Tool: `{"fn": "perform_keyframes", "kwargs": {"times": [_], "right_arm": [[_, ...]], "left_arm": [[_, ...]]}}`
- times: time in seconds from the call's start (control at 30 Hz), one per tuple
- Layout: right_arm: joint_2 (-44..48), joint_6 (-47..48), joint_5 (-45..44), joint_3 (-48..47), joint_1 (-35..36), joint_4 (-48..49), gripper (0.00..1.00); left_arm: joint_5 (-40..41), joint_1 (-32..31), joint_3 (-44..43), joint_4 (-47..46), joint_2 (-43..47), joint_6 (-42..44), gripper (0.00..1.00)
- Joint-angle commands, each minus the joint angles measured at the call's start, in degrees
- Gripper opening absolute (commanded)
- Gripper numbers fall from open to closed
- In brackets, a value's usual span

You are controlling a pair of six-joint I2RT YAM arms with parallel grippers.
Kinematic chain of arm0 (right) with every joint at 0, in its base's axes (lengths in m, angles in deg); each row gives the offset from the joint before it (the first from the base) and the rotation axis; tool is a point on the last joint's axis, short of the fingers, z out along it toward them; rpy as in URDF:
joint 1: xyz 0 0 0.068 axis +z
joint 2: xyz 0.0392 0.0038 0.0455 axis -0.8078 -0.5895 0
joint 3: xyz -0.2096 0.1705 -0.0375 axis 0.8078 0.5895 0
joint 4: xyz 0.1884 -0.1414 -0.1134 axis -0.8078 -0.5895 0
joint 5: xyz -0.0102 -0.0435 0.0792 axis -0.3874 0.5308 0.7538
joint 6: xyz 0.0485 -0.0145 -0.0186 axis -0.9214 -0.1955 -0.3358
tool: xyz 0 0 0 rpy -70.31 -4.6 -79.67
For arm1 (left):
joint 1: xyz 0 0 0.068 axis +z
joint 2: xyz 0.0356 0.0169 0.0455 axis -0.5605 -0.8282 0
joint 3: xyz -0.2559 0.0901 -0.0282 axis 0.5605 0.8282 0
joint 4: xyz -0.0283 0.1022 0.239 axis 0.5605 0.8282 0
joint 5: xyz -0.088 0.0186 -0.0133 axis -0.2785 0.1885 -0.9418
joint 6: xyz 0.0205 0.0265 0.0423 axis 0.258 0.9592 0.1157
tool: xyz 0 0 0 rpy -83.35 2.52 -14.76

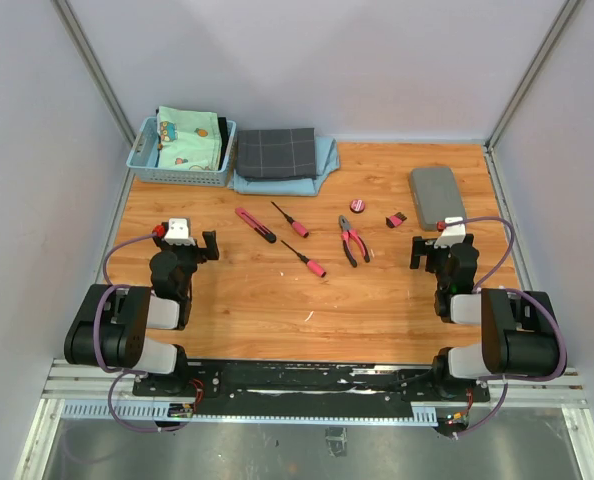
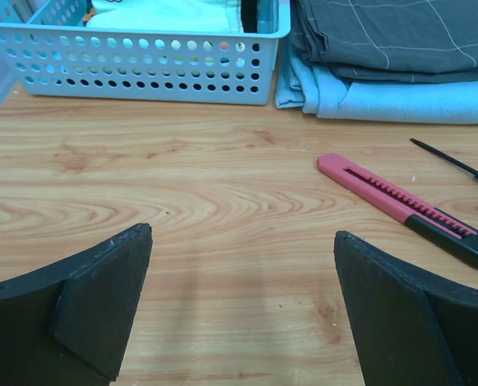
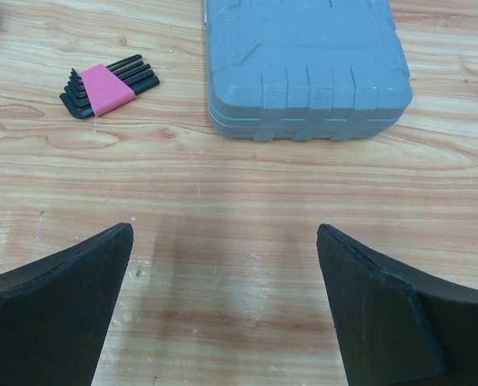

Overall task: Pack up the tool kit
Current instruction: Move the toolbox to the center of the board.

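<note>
The left fingers and the right fingers both stand spread wide, holding nothing, low over the counter. Just ahead of the right pair lies the shut grey case — flat, its long axis running away from the arm — with the hex keys to its left. Ahead of the left pair the knife lies slantwise, black end nearer and rightward; screwdrivers and pliers lie mid-counter.
</note>
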Motion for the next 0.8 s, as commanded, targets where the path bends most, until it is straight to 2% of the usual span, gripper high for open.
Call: {"fn": "perform_keyframes", "kwargs": {"times": [0.0, 0.33, 0.37, 0.43, 0.47, 0.5, 0.57, 0.63, 0.77], "right_arm": [[0.03, 0.74, 0.17, -1.39, 0.85, 1.60, 0.98], [-0.34, 0.74, -0.09, -1.93, 0.90, 1.03, 0.98], [-0.23, 0.79, -0.30, -1.76, 1.00, 1.31, 0.98], [1.11, 0.48, -1.60, -1.01, 1.11, 3.00, 0.98], [3.40, 0.08, -2.58, -1.33, 1.12, 0.18, 0.98], [6.88, -0.16, -3.40, -3.24, 1.12, -7.97, 0.98], [12.79, -2.46, -8.04, -12.82, 1.07, -31.19, 0.98], [13.78, -4.70, -11.56, -24.11, 0.82, -46.64, 0.98], [8.27, -2.19, -10.04, -39.05, 0.40, -59.27, 0.98]], "left_arm": [[0.98, 0.51, 0.53, -2.96, -0.44, -0.14, 0.99], [0.77, 0.52, 0.60, -2.98, -0.25, -0.24, 0.99], [0.22, 0.48, 0.32, -1.89, 0.27, 0.17, 0.99], [-1.81, 0.53, -2.20, 6.04, 3.90, 0.89, 0.99], [-2.14, 0.51, -5.62, 13.03, 7.25, 0.57, 0.99], [-2.14, 0.53, -9.09, 19.97, 9.26, 0.03, 0.99], [-3.15, 0.49, -16.10, 34.16, 11.20, -0.02, 0.99], [-4.82, 0.52, -21.78, 43.68, 11.50, 0.36, 0.99], [-9.23, 0.46, -28.95, 50.77, 11.27, -0.72, 0.99]]}}
